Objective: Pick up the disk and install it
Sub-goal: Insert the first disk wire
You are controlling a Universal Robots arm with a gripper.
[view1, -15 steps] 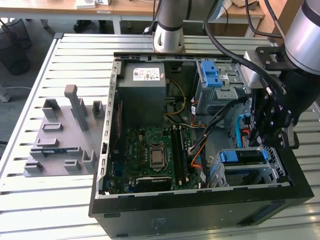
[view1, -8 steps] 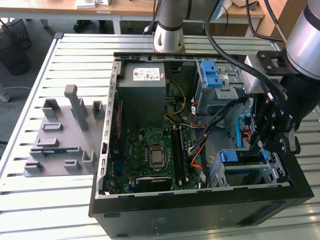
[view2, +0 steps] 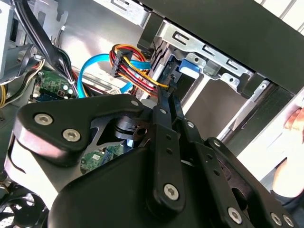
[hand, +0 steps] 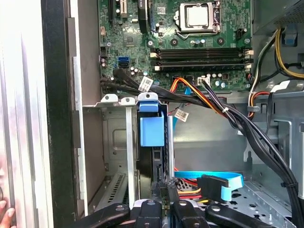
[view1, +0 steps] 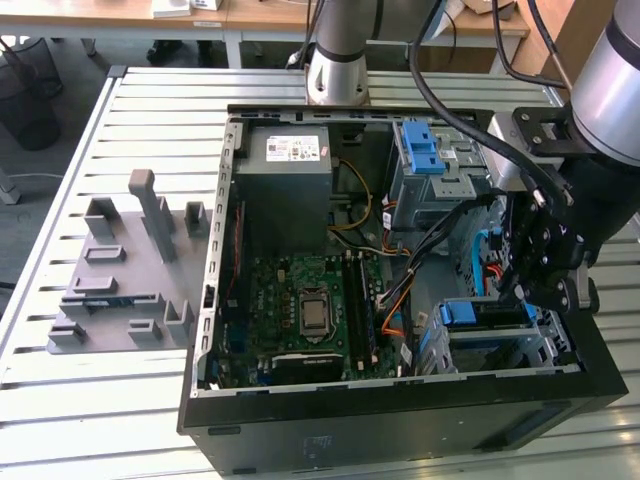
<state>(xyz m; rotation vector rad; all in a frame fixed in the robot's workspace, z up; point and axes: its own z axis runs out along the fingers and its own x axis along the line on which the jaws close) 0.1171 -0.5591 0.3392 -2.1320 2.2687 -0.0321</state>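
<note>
Exterior view first: our pincer [view1: 527, 290] hangs inside the open computer case [view1: 400, 420], at the drive cage [view1: 500, 345] on that view's right. Both wrist views suggest the fingertips are drawn together, but whether they pinch anything we cannot tell. The disk [hand: 151, 142] stands on edge in the cage slot, its blue bracket [hand: 152, 127] showing. We judge it stiff, fairly heavy and shock-sensitive, with slippery metal faces; the blue bracket is the safer hold. Coloured wires [hand: 199, 97] and a blue ribbon cable [hand: 223, 183] crowd the slot, the green circuit board [view1: 300, 300] beyond.
</note>
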